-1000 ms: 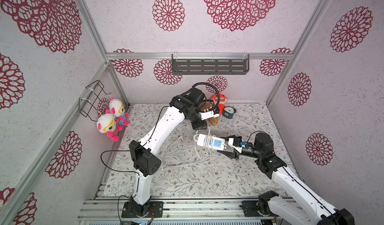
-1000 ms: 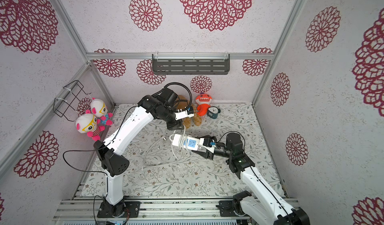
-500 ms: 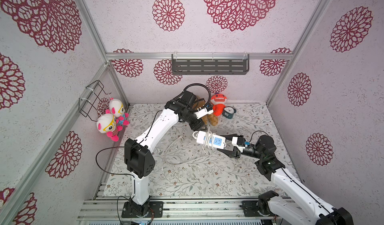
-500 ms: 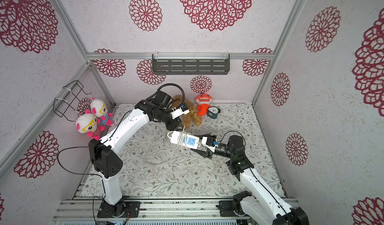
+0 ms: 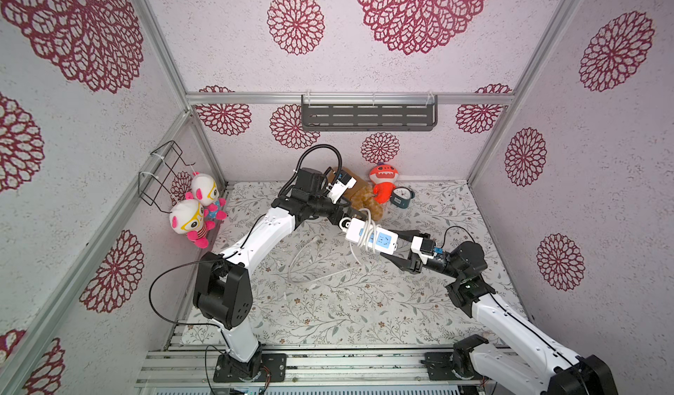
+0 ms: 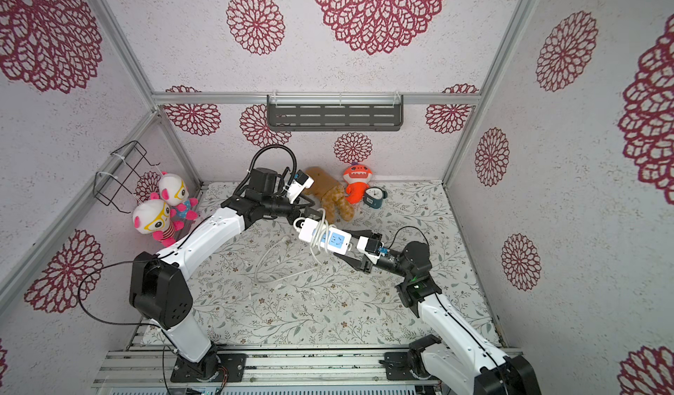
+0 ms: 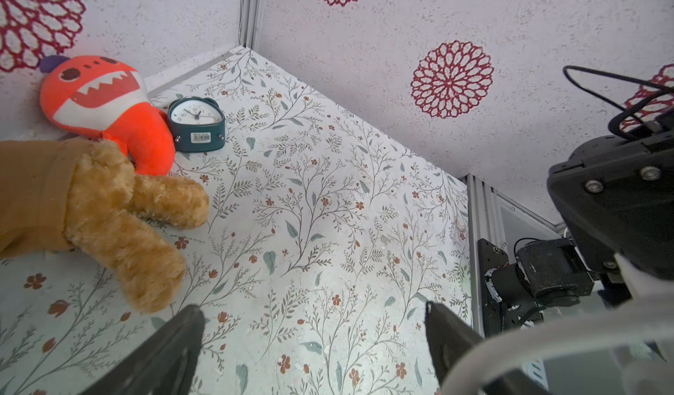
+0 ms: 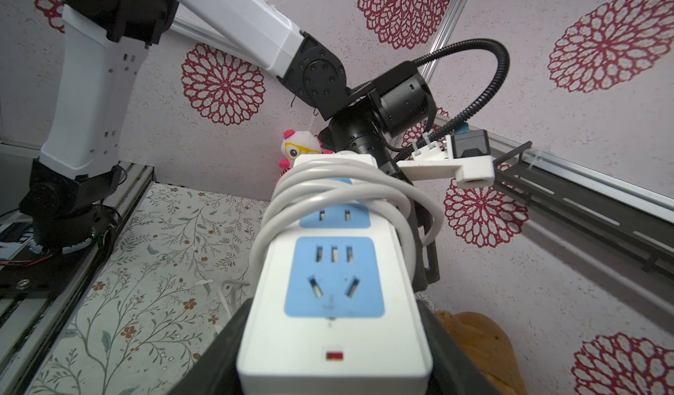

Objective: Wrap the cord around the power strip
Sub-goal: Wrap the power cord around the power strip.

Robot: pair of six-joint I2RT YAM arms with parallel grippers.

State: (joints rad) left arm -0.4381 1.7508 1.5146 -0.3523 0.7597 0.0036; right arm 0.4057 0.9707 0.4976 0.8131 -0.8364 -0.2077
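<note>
Power strip (image 5: 383,239): centre of both top views, held above the floral table (image 5: 328,313)
Cord (image 5: 365,229): some turns around the strip; the rest lies in a loop on the table, left of centre
Right gripper (image 5: 393,247): closed on the strip's end
Left gripper (image 7: 313,313): jaws wide, nothing between; near the strip's other end

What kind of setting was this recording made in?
Probably a staged robot test booth, not a real room: wallpapered panels in an aluminium frame, robot arms bolted to a base rail, and plush toys and a clock as props.
</note>
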